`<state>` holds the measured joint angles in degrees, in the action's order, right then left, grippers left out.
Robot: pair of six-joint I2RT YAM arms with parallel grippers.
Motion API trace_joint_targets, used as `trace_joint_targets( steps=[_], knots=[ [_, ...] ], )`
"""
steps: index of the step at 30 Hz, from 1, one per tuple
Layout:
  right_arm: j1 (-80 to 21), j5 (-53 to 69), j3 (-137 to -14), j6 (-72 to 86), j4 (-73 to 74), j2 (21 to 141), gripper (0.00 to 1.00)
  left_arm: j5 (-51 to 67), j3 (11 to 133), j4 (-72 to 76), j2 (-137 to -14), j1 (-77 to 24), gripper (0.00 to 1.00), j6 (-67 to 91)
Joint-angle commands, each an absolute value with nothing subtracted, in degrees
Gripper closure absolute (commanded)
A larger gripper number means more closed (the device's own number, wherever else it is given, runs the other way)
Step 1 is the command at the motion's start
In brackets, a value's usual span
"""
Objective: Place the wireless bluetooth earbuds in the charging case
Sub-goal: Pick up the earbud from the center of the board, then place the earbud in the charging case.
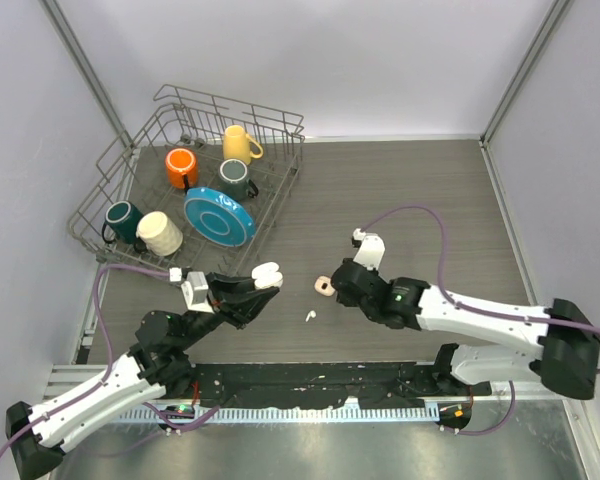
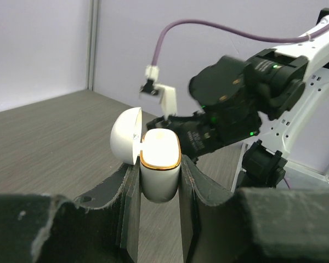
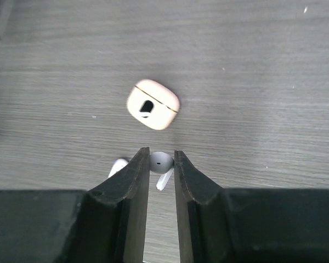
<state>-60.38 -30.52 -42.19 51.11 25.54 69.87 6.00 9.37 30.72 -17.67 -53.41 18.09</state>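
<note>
My left gripper (image 1: 263,281) is shut on a white charging case (image 2: 160,164) with a gold rim, held above the table with its lid (image 2: 125,135) hinged open to the left; the case also shows in the top view (image 1: 268,274). My right gripper (image 3: 162,157) is shut on a tiny white stemmed earbud (image 3: 161,161), with the stem hanging down. It hovers close to the right of the left gripper (image 1: 337,278). A second earbud (image 1: 308,316) lies on the table, half hidden behind my right gripper's left finger in the right wrist view (image 3: 118,164). The inside of the white case is glared out.
A peach-coloured case (image 3: 152,104) with a dark opening lies on the table just beyond my right fingertips, also seen in the top view (image 1: 324,287). A wire dish rack (image 1: 290,150) with mugs and a blue plate (image 1: 219,216) stands at the back left.
</note>
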Motion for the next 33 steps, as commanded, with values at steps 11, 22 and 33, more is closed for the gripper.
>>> trace_joint_targets(
  steps=[11,22,33],
  knots=[
    [-78.92,-58.88,-49.74,35.96,14.25,55.90,0.99,6.77,10.72,37.53,-20.48,-53.53,1.00,18.19],
    [-86.92,-59.15,-52.29,18.91,-5.26,57.04,0.99,7.21,10.90,35.16,-19.78,-53.61,1.00,18.11],
    [-91.14,-57.66,-52.21,7.56,-18.80,60.38,0.99,9.93,12.57,34.28,-23.64,-53.61,1.00,16.61]
  ],
)
